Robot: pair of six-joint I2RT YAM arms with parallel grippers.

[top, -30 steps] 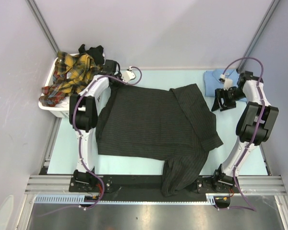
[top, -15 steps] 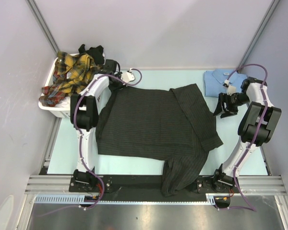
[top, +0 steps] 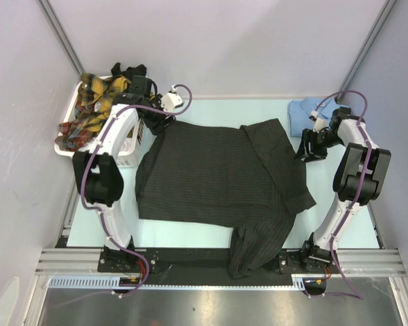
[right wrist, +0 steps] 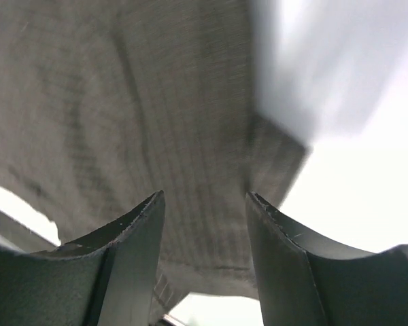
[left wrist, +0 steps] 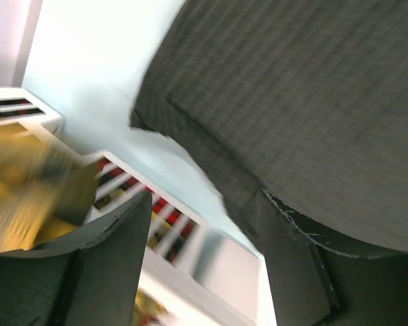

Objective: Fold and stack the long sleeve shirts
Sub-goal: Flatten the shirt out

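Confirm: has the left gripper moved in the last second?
Yes. The left gripper has risen, staying beside the white laundry basket and above the black shirt's far-left corner. Its jaws are open with nothing held.

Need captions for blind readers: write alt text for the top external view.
A charcoal pinstriped shirt lies spread out. The left gripper is open at its far left corner, the right gripper open beside its right edge. A blue shirt lies far right, plaid shirts in a basket far left.

Pinstriped charcoal shirt (top: 217, 170), light blue shirt (top: 299, 115) — yellow-red plaid shirts (top: 95, 105).
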